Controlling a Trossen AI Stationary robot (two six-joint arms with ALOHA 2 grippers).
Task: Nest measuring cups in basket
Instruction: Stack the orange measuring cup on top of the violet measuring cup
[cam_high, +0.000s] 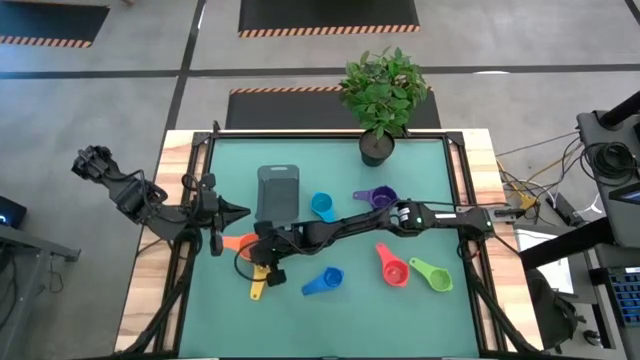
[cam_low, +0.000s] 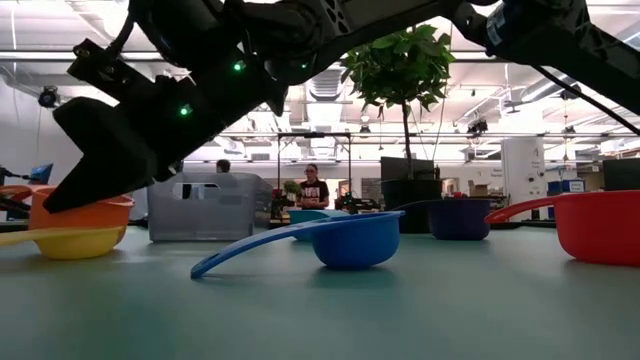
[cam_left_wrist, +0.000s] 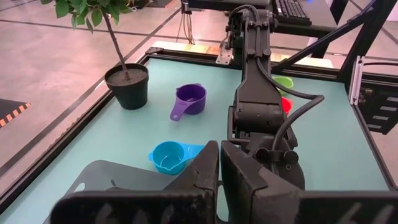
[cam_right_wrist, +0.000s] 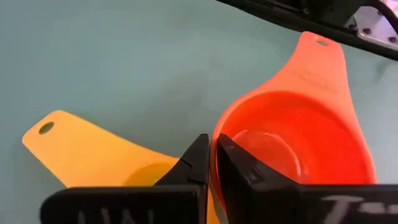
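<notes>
Presently the right hand (cam_right_wrist: 211, 163) hangs low over the orange cup (cam_right_wrist: 298, 134) and yellow cup (cam_right_wrist: 93, 152), its fingers together, holding the orange cup's rim. Both cups lie on the worktop (cam_high: 420, 180) just beside the basket (cam_high: 278, 192). The left hand (cam_high: 240, 211) waits nearby, fingers together.

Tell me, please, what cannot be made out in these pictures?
- Dark grey rectangular plastic basket: its inside; high view too small, low view shows only the wall.
- Small orange plastic measuring cup: the spot where the right hand grips its rim; fingers cover the contact.
- Small yellow plastic measuring cup: bowl hidden by those fingers.
</notes>
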